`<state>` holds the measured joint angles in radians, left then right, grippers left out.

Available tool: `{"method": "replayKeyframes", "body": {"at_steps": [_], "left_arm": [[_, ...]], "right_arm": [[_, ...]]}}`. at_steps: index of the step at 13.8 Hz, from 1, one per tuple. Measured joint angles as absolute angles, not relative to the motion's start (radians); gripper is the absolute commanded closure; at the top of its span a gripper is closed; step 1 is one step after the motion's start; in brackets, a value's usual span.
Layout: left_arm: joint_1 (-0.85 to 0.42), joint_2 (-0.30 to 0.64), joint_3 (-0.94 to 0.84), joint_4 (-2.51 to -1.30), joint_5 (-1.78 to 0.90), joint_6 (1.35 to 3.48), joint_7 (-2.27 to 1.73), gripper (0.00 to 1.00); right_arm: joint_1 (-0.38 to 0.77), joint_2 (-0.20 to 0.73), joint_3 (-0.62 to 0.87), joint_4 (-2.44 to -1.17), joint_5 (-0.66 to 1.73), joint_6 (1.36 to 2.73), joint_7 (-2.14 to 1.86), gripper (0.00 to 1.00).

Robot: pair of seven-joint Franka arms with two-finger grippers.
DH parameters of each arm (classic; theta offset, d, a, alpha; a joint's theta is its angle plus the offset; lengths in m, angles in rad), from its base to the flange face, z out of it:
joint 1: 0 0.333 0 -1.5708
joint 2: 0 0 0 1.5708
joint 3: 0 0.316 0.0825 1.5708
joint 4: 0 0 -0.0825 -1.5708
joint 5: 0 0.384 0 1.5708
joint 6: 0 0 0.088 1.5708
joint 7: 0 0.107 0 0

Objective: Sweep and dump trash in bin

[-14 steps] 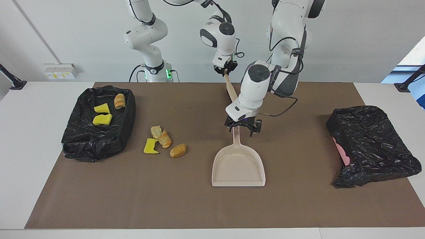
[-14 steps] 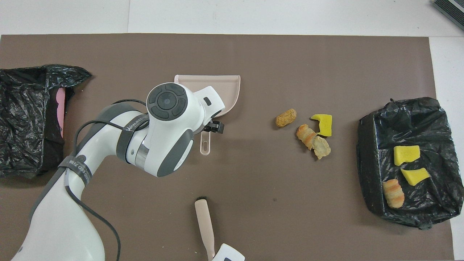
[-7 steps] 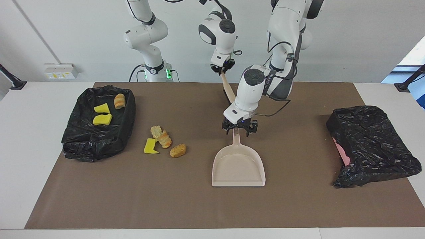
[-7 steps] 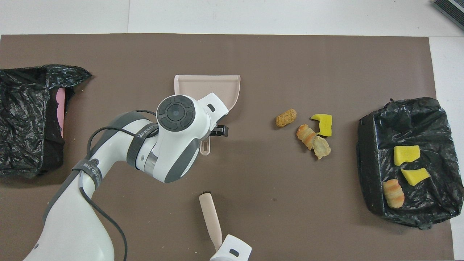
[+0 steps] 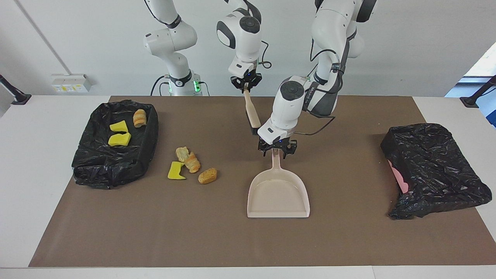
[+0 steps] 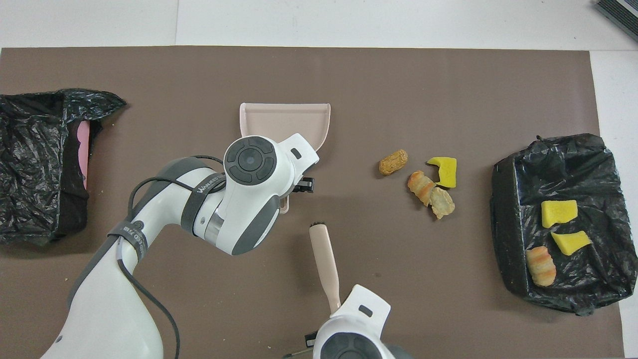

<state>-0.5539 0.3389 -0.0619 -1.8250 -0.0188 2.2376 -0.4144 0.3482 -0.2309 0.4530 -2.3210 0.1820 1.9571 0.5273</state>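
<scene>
Loose trash lies on the brown mat beside the bin: a yellow sponge piece and three bread-like chunks. The bin, lined with a black bag, holds two yellow sponge pieces and one bread chunk. A beige dustpan rests flat mid-mat. My left gripper is low over its handle, fingers straddling it with gaps on both sides. My right gripper is shut on the beige brush, which hangs bristles-down above the mat.
A second black-bagged container with a pink edge showing sits at the left arm's end of the table. The brown mat covers most of the white tabletop.
My left gripper's fingers have narrowed around the dustpan handle and shifted slightly along it. My right arm has swung the brush out over the mat, toward the loose trash.
</scene>
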Motion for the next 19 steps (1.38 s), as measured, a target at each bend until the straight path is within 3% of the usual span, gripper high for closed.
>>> {"method": "replayKeyframes", "body": {"at_steps": [1, 3, 7, 13, 19], "left_arm": [[-0.557, 0.339, -0.062, -1.825, -0.019, 2.237, -0.415, 0.36], [-0.558, 0.339, -0.061, -1.826, -0.018, 2.233, -0.415, 0.67], [-0.558, 0.339, -0.057, -1.826, 0.003, 2.225, -0.414, 0.93], [-0.557, 0.297, -0.044, -1.808, 0.108, 2.157, -0.386, 0.98], [-0.554, 0.230, -0.021, -1.808, 0.111, 2.015, -0.026, 1.00]], "right_arm": [[0.294, -0.231, 0.451, -2.307, 0.163, 1.930, 0.504, 1.00], [0.205, -0.229, 0.449, -2.286, 0.113, 1.911, 0.475, 1.00], [0.101, -0.206, 0.449, -2.280, -0.014, 1.907, 0.414, 1.00], [-0.137, -0.148, 0.447, -2.278, -0.152, 1.958, 0.186, 1.00], [-0.288, -0.099, 0.448, -2.269, -0.270, 2.057, 0.025, 1.00]]}}
